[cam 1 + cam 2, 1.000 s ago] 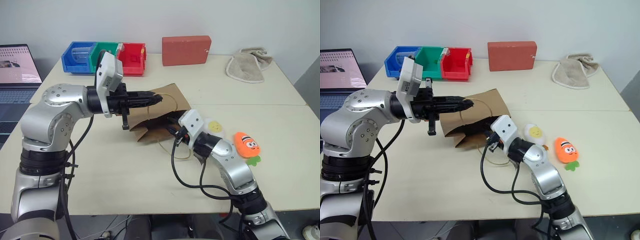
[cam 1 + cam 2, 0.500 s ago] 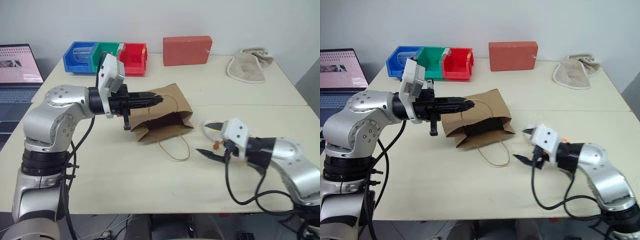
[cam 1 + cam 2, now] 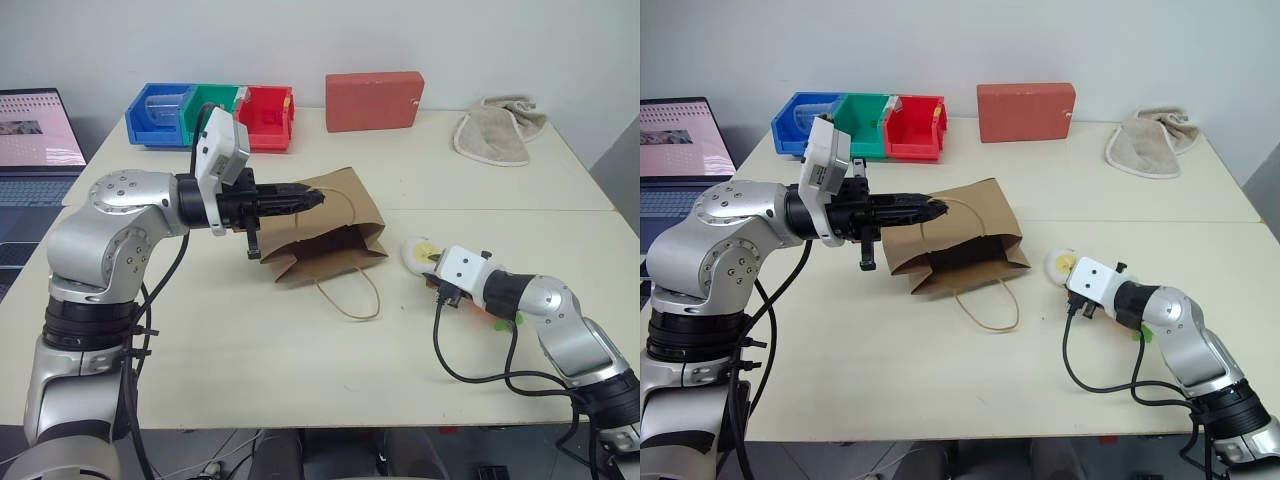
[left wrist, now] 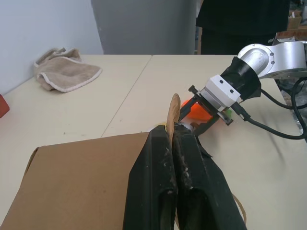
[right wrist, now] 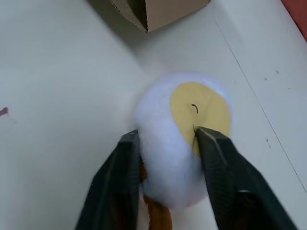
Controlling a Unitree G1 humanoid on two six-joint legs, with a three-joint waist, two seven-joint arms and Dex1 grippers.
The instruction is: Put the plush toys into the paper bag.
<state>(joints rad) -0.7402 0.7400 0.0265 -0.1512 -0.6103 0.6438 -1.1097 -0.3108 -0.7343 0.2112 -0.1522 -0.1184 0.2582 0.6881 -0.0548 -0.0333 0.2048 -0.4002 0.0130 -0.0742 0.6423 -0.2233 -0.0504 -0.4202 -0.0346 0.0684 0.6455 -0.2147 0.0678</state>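
1. My left gripper (image 3: 318, 196) is clenched tight on a cord handle of the paper bag (image 3: 335, 235), holding it up in the middle of the table (image 3: 200, 340) with its dark mouth facing the near side.
2. One cord handle (image 3: 350, 298) of the bag lies looped on the table just in front of the opening.
3. My right gripper (image 5: 165, 143) is down on the table to the right of the bag, jaws around the egg toy (image 5: 184, 134): one finger on its white flank, the other across the yellow centre. I judge this a grasp just taking hold; the toy looks to be resting on the table, not lifted.
4. The carrot toy (image 4: 199, 111) lies just behind my right wrist, a patch of orange with a bit of green, untouched.
5. I can't see into the bag well enough to say what it holds.
6. Score so far, as I judge it: no toy bagged yet. Left to do: lift the egg, carry it left into the open mouth, let go, then do the same for the carrot.
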